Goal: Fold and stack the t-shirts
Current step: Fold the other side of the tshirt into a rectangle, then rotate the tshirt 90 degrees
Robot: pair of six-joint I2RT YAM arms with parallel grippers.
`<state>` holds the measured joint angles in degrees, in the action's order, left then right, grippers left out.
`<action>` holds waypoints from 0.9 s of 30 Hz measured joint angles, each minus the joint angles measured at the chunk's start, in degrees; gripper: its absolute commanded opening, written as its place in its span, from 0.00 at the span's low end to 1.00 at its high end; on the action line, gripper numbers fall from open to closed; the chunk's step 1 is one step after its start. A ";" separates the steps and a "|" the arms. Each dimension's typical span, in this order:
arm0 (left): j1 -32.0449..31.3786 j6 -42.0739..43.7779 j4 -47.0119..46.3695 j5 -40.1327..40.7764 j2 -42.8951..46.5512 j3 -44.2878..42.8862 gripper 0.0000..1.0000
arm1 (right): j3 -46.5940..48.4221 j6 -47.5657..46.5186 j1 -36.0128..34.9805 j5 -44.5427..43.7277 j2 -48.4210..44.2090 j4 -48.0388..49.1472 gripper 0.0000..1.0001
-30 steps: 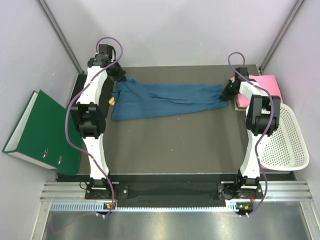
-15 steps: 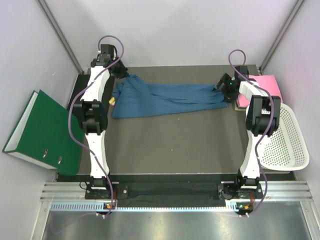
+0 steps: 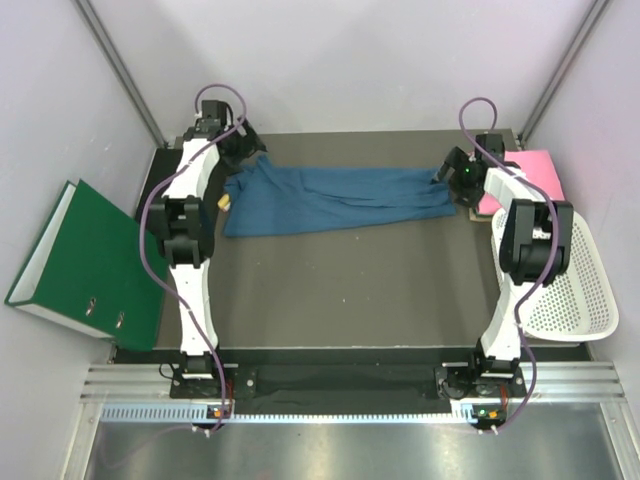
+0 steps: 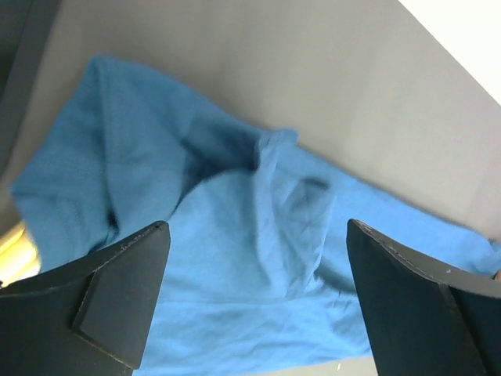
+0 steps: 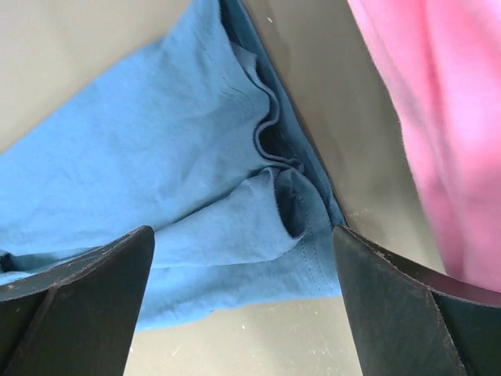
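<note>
Pink shirt [image 3: 541, 170] partly behind right arm [image 3: 497, 182]

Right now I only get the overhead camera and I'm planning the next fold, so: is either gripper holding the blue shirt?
Observer: No. The left wrist camera shows the left gripper wide open, nothing between its fingers, the blue shirt bunched below.
Operator: And the right one?
Observer: The right gripper is open too, above the shirt's rumpled end.
Operator: Does it touch the other shirt?
Observer: No. A strip of bare table separates it from the pink shirt.
</note>
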<state>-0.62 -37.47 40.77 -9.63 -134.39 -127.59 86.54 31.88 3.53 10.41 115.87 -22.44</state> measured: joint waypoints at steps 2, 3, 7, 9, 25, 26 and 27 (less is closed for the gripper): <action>0.04 0.42 -0.90 0.09 2.43 3.30 0.99 | 0.00 -0.74 -0.04 -0.63 -0.90 -0.09 0.95; 0.09 0.61 -0.92 0.04 3.91 4.76 0.99 | 0.00 -1.11 -0.04 -1.05 -1.36 -0.17 0.95; 0.09 0.81 -3.02 -1.31 12.07 13.05 0.99 | 0.00 -2.64 -0.15 -3.13 -2.69 -1.40 0.95; 0.09 -0.13 -4.90 -2.75 17.22 19.23 0.99 | 0.00 -3.39 -0.22 -4.55 -3.02 -2.25 0.94; -0.83 -4.15 -7.37 -10.82 28.92 52.30 0.99 | -7.45 -1.88 -2.80 -11.10 -5.22 -5.18 0.88; -0.87 -4.15 -7.52 -11.04 28.92 52.30 0.99 | -7.56 -1.53 -3.19 -11.63 -5.07 -5.03 0.87; -0.90 -4.11 -7.61 -11.17 29.03 52.30 0.99 | -7.58 -1.18 -3.69 -11.96 -4.90 -4.55 0.85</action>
<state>-1.52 -41.58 33.17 -20.80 -105.36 -75.29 78.96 30.70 -0.16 -1.54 110.98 -26.98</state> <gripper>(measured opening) 0.986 0.882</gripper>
